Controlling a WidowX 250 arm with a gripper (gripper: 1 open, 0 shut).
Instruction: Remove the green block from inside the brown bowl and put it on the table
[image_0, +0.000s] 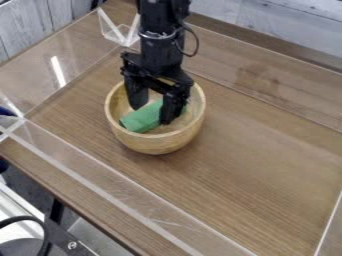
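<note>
The camera view held one brown bowl (156, 123), and inside it one green block (140, 117). One gripper (155, 104) hung over that bowl, jaws spread around the block. The bowl sat on the wood-grain table (254, 140), acrylic walls (80, 165) edging it.

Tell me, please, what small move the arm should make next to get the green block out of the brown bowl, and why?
Probably close the fingers on the green block. The gripper points straight down inside the brown bowl, open, with its fingers standing on either side of the block, which lies tilted against the bowl's inner wall. I cannot tell whether they are quite low enough, so a slight further descent first may be needed.
</note>
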